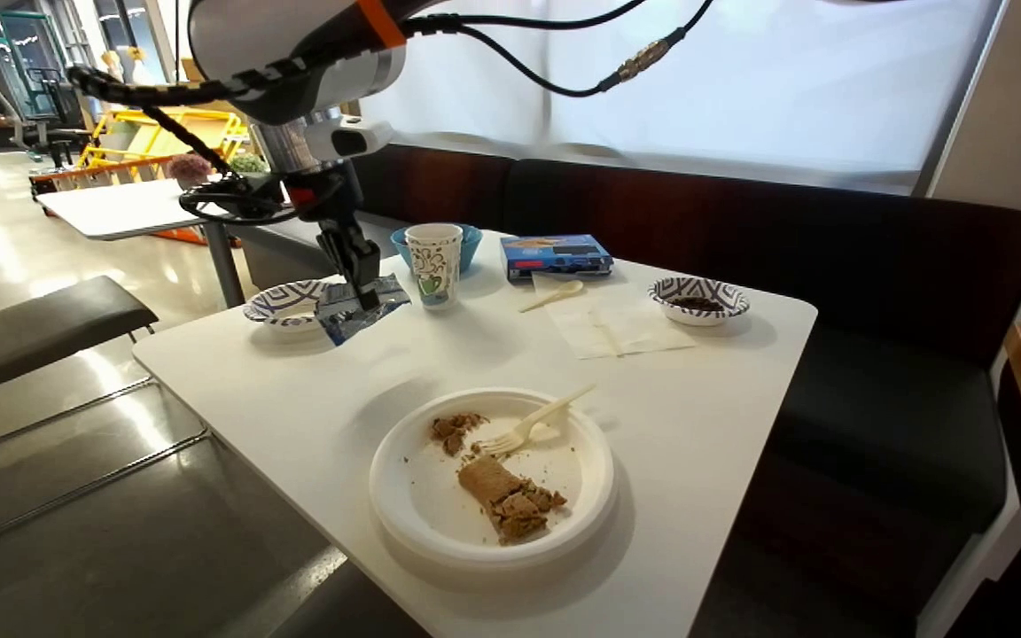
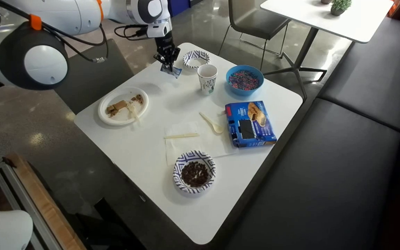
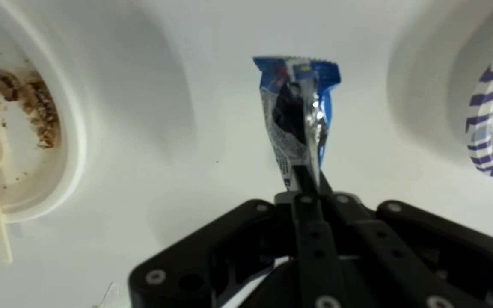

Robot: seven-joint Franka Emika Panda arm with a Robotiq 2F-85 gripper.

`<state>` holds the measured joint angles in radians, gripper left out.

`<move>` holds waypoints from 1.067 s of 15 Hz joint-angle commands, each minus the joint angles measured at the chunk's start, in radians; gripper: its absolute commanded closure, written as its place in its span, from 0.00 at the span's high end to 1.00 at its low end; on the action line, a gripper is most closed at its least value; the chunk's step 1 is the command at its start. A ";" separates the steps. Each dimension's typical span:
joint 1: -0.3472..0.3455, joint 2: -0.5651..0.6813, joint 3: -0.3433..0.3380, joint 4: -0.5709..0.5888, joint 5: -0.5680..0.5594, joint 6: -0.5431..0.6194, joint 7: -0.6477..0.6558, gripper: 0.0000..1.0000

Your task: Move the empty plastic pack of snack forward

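Far left over the white surface (image 1: 324, 390), in an exterior view, black fingers (image 1: 356, 252) clamp a crumpled blue-and-silver plastic wrapper (image 1: 346, 322). One of two purple-patterned white paper bowls (image 1: 284, 299) stands just left, near the surface's edge; one printed white paper cup (image 1: 435, 266) just right; one round white plate (image 1: 432, 487) nearer, across open surface.

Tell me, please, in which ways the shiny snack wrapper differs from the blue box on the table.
The wrapper is crumpled and looks soft, whereas the box has straight edges and looks stiff. The wrapper is pinched between the jaws; the box lies on the table. The wrapper is clearly smaller than the box. Both show blue with some red.
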<state>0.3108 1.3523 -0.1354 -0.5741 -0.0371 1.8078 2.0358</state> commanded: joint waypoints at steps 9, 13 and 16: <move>0.014 -0.084 -0.032 -0.231 -0.047 0.208 0.087 0.40; 0.123 -0.197 -0.079 -0.347 -0.173 0.199 0.043 0.71; 0.205 -0.303 -0.099 -0.469 -0.273 0.228 -0.003 0.93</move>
<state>0.4403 1.1880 -0.2079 -0.8454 -0.2324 1.9870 2.0754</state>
